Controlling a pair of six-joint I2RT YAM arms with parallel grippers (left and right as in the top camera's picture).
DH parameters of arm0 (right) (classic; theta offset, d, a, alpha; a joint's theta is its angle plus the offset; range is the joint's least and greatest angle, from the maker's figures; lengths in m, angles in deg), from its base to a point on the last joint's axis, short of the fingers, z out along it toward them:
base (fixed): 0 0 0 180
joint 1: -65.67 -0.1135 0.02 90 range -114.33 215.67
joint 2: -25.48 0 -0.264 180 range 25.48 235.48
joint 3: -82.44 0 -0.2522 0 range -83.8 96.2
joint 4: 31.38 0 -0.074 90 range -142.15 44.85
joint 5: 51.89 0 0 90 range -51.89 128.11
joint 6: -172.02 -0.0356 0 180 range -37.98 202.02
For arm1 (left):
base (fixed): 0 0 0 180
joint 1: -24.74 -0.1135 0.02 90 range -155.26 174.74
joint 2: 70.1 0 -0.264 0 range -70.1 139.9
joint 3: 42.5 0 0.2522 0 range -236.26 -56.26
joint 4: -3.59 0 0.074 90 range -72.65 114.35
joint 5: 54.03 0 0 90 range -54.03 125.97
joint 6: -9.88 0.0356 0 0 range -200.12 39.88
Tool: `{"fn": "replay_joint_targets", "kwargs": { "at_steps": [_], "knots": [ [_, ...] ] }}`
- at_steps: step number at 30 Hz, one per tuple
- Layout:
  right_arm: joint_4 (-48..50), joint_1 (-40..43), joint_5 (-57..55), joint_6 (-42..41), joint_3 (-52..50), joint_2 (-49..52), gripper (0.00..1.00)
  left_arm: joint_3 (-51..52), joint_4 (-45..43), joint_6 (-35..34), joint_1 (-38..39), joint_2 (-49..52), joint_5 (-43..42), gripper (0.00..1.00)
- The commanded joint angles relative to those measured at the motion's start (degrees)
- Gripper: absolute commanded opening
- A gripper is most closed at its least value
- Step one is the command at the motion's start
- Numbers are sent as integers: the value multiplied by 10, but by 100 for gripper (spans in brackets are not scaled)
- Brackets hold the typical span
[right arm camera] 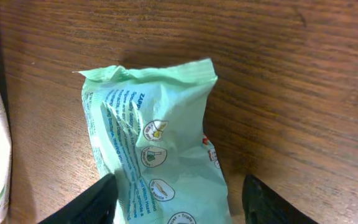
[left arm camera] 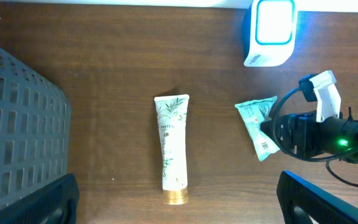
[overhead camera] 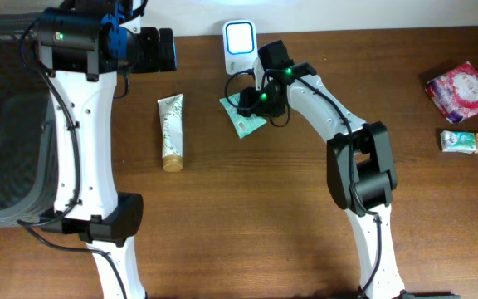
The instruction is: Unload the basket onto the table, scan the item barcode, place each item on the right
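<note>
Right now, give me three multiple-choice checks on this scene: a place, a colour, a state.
1. The green packet lies: A on the tube; B on the table by the scanner; C atop the scanner.
2. The tube's cap is: A gold; B red; C black.
3. The left pincer is: A shut on the tube; B shut on the packet; C open, empty.
B: overhead shows it flat on the wood near the scanner. A: the cap shines gold. C: its fingers stand wide, nothing between.
</note>
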Motion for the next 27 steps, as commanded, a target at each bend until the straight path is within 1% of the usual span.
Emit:
{"fn": "replay_joint_targets", "kwargs": {
  "at_steps": [1,2,3,4,5,9,12,14,15,19,21,24,26,27],
  "knots": [
    [-23,-3,6,3,-7,20,61,0,0,3,-2,-2,0,99],
    [-23,-4,6,2,-12,21,50,0,0,3,-2,-2,0,99],
    [-23,-5,6,2,-14,21,36,0,0,3,-2,-2,0,99],
    [-23,-5,6,2,-14,21,24,0,0,3,-2,-2,0,99],
    [-23,-5,6,2,-14,20,4,0,0,3,-2,-2,0,99],
    [-87,11,-9,-6,14,-13,4,0,0,3,-2,-2,0,99],
    [-159,28,-148,-8,43,-64,4,0,0,3,-2,-2,0,99],
    [-206,43,-271,-38,45,-104,4,0,0,3,-2,-2,0,99],
    [-228,51,-318,-39,45,-119,4,0,0,3,-2,-2,0,99],
    [-308,108,-498,-50,45,-143,4,0,0,3,-2,-2,0,99],
    [-332,150,-543,-59,45,-143,4,0,0,3,-2,-2,0,99],
    [-342,224,-528,-67,45,-142,4,0,0,3,-2,-2,0,99],
    [-341,273,-406,-51,45,-142,4,0,0,3,-2,-2,0,99],
    [-342,294,-283,-4,44,-141,4,0,0,3,-2,-2,0,99]
  ]
}}
